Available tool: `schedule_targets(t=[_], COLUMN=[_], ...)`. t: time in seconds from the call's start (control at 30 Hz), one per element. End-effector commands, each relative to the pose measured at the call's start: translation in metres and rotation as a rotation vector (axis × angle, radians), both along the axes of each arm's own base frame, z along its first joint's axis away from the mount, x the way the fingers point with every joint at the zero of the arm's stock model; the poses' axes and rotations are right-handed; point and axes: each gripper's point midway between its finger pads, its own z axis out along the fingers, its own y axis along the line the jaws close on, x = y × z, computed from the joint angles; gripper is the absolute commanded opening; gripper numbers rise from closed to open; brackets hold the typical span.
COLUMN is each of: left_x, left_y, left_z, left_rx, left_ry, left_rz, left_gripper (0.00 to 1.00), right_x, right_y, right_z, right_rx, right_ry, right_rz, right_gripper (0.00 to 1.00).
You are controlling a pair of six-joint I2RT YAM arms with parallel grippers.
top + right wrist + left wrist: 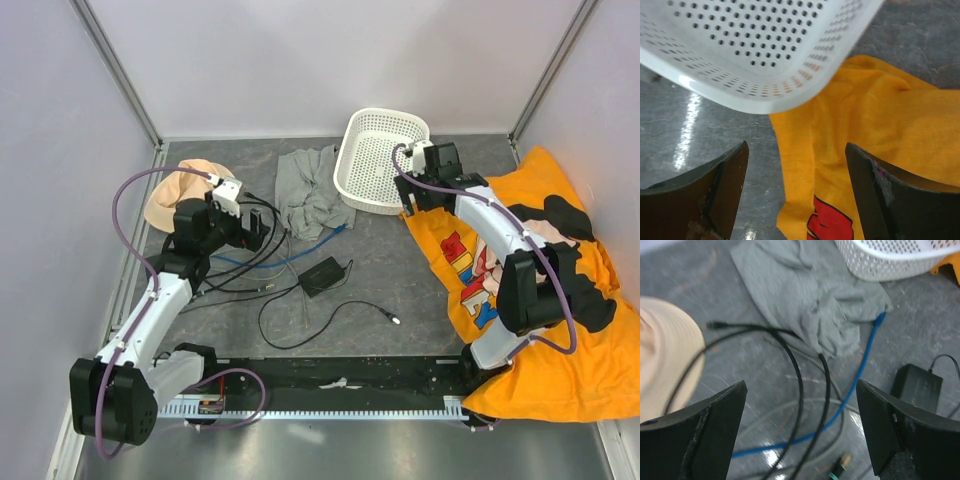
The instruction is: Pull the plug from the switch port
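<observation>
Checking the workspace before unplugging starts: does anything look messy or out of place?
Yes: black cables sprawl in tangled loops below the left gripper, and a crumpled grey cloth seems to cover one end of the blue cable, hiding where it leads.

Even bright light, floor glare, blurred wrist views

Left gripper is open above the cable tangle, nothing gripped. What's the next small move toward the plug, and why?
Probably shift the left gripper right and a little toward the arm bases, to centre the flat black box. The open jaws hang over loose black cables and a blue cable, while the box sits at the wrist view's right edge, too far off-centre to inspect.
</observation>
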Motion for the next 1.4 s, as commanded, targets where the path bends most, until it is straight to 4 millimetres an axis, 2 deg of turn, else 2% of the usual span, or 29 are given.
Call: schedule_targets(t=[0.0, 0.03, 0.07, 0.13, 0.17, 0.23, 0.27, 0.4, 0.43, 0.5, 0.53, 0.57, 0.6, 0.63, 0.67, 0.7, 0.73, 0.8, 0.9, 0.93, 1.0, 1.03, 1.1, 1.13, 1.17, 1.23, 1.27, 1.3, 1.37], left_x=[-0.029, -0.028, -0.026, -0.017, -0.014, -0.012, -0.013, -0.019, -0.022, -0.025, -0.025, -0.024, -0.025, -0.023, -0.022, -0.021, -0.020, -0.018, -0.015, -0.014, -0.010, -0.009, -0.004, -0.003, -0.001, 0.002, 0.006, 0.006, 0.011], left_y=[-0.026, -0.029, -0.030, -0.021, -0.018, -0.010, -0.009, -0.001, -0.002, -0.005, -0.006, -0.003, -0.002, 0.000, 0.005, 0.007, 0.009, 0.016, 0.024, 0.025, 0.026, 0.027, 0.026, 0.026, 0.024, 0.023, 0.025, 0.027, 0.030], left_z=[-0.018, -0.016, -0.015, -0.009, -0.006, -0.001, -0.001, -0.016, -0.018, -0.024, -0.025, -0.026, -0.027, -0.025, -0.026, -0.027, -0.027, -0.033, -0.040, -0.041, -0.045, -0.047, -0.048, -0.049, -0.048, -0.053, -0.050, -0.053, -0.047], left_rx=[-0.170, -0.206, -0.221, -0.235, -0.232, -0.206, -0.198, -0.191, -0.210, -0.235, -0.246, -0.257, -0.271, -0.294, -0.302, -0.302, -0.297, -0.299, -0.302, -0.299, -0.291, -0.291, -0.290, -0.290, -0.293, -0.280, -0.275, -0.258, -0.233], left_ry=[0.217, 0.229, 0.235, 0.223, 0.206, 0.163, 0.155, 0.174, 0.184, 0.200, 0.202, 0.200, 0.208, 0.212, 0.216, 0.213, 0.206, 0.218, 0.251, 0.254, 0.267, 0.275, 0.283, 0.286, 0.281, 0.294, 0.283, 0.296, 0.288], left_rz=[-0.063, -0.052, -0.041, 0.039, 0.058, 0.082, 0.087, 0.128, 0.133, 0.121, 0.115, 0.119, 0.118, 0.134, 0.146, 0.148, 0.151, 0.175, 0.204, 0.208, 0.212, 0.214, 0.214, 0.210, 0.195, 0.186, 0.198, 0.204, 0.203], left_gripper=[0.99, 0.99, 0.99, 0.99, 0.99, 0.99, 0.99, 0.99, 0.99, 0.98, 0.97, 0.97, 0.96, 0.96, 0.96, 0.95, 0.95, 0.95, 0.93, 0.92, 0.92, 0.92, 0.92, 0.92, 0.91, 0.91, 0.91, 0.91, 0.91], right_x=[0.007, -0.001, -0.006, -0.020, -0.015, -0.009, 0.001, 0.020, 0.023, 0.032, 0.035, 0.038, 0.044, 0.047, 0.055, 0.062, 0.068, 0.078, 0.095, 0.106, 0.112, 0.119, 0.125, 0.132, 0.135, 0.142, 0.140, 0.137, 0.119], right_y=[0.063, 0.090, 0.113, 0.150, 0.168, 0.189, 0.204, 0.228, 0.233, 0.250, 0.257, 0.271, 0.274, 0.280, 0.285, 0.284, 0.282, 0.275, 0.243, 0.219, 0.194, 0.172, 0.141, 0.120, 0.107, 0.104, 0.121, 0.131, 0.166], right_z=[0.042, 0.043, 0.052, 0.063, 0.067, 0.069, 0.064, 0.050, 0.035, 0.029, 0.011, 0.015, 0.011, -0.008, -0.001, -0.003, -0.012, -0.016, -0.025, -0.019, -0.013, 0.001, -0.001, -0.007, -0.012, -0.014, -0.013, -0.003, -0.001], right_rx=[0.127, 0.187, 0.214, 0.317, 0.343, 0.401, 0.412, 0.346, 0.311, 0.262, 0.248, 0.250, 0.239, 0.225, 0.236, 0.220, 0.205, 0.172, 0.105, 0.072, 0.030, -0.013, -0.078, -0.100, -0.123, -0.117, -0.055, -0.013, 0.082], right_ry=[-0.031, -0.005, -0.007, 0.019, 0.025, 0.057, 0.060, 0.006, 0.012, -0.037, -0.019, -0.044, -0.052, -0.029, -0.052, -0.065, -0.065, -0.088, -0.094, -0.118, -0.133, -0.166, -0.181, -0.176, -0.172, -0.168, -0.155, -0.161, -0.129], right_rz=[0.163, 0.287, 0.373, 0.565, 0.597, 0.562, 0.553, 0.488, 0.481, 0.474, 0.472, 0.483, 0.469, 0.459, 0.448, 0.421, 0.405, 0.367, 0.259, 0.185, 0.145, 0.121, 0.064, 0.030, -0.004, -0.014, 0.060, 0.103, 0.263], right_gripper=[0.89, 0.90, 0.90, 0.85, 0.82, 0.77, 0.73, 0.72, 0.71, 0.69, 0.66, 0.61, 0.52, 0.33, 0.23, 0.15, 0.02, 0.00, 0.00, 0.00, 0.00, 0.00, 0.00, 0.00, 0.00, 0.00, 0.00, 0.00, 0.00])
